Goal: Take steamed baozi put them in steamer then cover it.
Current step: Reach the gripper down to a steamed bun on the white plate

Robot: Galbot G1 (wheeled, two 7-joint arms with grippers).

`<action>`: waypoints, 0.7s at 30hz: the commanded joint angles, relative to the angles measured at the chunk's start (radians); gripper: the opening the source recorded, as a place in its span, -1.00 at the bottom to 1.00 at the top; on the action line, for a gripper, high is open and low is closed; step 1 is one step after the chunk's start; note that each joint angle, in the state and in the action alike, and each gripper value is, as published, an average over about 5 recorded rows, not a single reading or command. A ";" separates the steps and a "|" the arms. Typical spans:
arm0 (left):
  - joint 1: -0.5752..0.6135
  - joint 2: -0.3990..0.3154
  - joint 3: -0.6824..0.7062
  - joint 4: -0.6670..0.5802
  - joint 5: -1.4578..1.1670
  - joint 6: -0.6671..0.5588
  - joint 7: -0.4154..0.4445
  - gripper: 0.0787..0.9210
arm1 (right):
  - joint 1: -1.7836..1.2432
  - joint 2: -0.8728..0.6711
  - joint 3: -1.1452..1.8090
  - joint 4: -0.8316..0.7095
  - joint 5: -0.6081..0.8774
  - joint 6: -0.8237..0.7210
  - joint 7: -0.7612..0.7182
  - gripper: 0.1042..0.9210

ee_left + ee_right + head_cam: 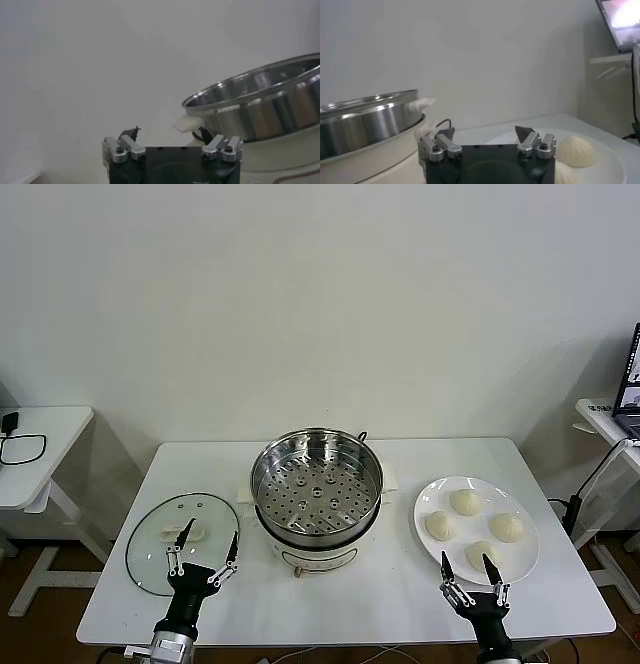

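Four cream-white baozi lie on a white plate (526,569) at the right; three of them are the far one (465,502), a left one (440,525) and a right one (506,527). The steel steamer (316,487) with its perforated tray stands empty at the table's middle on a cream base. A glass lid (150,546) lies flat to its left. My left gripper (207,545) is open over the lid's near edge. My right gripper (466,564) is open above the plate's near edge, by the nearest baozi (479,554). The right wrist view shows a baozi (576,151) and the steamer (367,120).
The white table (340,609) ends just in front of both grippers. A small white side table (40,454) with a black cable stands at the left. Another desk with a laptop (630,384) stands at the right. The left wrist view shows the steamer wall (265,107).
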 commanded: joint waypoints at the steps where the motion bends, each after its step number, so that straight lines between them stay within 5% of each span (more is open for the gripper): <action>1: 0.007 -0.001 0.001 -0.028 -0.021 -0.005 -0.002 0.77 | 0.088 -0.045 0.015 0.010 0.007 -0.096 0.088 0.76; 13: 0.032 -0.006 0.009 -0.099 -0.024 0.010 -0.005 0.77 | 0.674 -0.306 -0.108 -0.260 0.247 -0.294 0.178 0.76; 21: 0.035 -0.016 0.011 -0.131 -0.032 0.027 -0.007 0.77 | 1.095 -0.464 -0.414 -0.613 0.369 -0.322 -0.045 0.76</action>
